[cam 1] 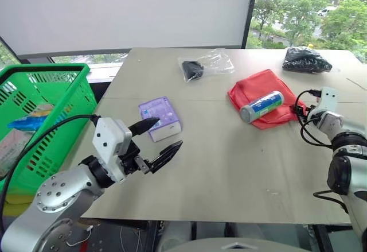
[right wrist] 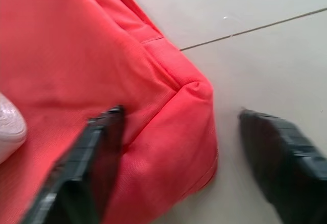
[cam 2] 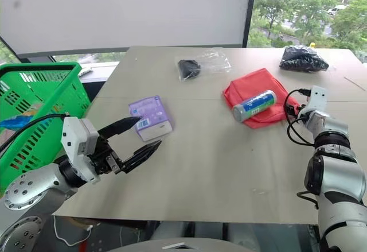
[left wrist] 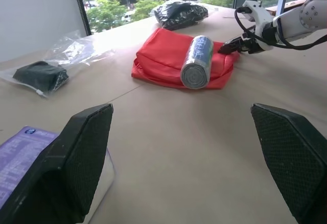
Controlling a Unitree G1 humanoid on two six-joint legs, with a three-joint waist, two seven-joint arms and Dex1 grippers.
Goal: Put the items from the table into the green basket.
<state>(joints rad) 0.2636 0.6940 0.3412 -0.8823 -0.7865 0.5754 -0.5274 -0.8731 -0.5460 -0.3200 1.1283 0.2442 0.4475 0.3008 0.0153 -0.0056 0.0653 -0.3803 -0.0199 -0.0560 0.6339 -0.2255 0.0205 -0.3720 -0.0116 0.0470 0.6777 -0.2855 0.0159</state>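
Nearest on the left, the left gripper (cam 2: 131, 139) hangs well above the surface (cam 1: 229, 171) with its jaws spread wide and nothing between them, pointing toward the purple box (cam 1: 160, 117), which lies flat just beyond its fingertips. Left of that arm stands the green basket (cam 1: 77, 100), beside the surface's edge rather than on it; some coloured packaging shows through its slots, but what those things are cannot be made out.

On the right, the right gripper (right wrist: 179, 152) sits at the near right corner of the red fabric pouch (cam 1: 261, 94). Seen from the right wrist, its jaws are partly open, one finger lying over the red cloth and the other on the bare surface beside the corner, so they straddle the pouch's edge without yet pinching it. The silver can (cam 1: 262, 106) with the blue-green label lies on its side on top of the pouch.

Farther off, the clear bag (cam 1: 206, 64) with the black object rests near the middle of the far half, and the black crinkly bag (cam 1: 306, 60) lies at the far right.

Judging by this, the task is at an early stage: all five listed items are still on the surface, none is held, and the pouch looks to be the next pick, with the can likely to roll off once it is lifted.
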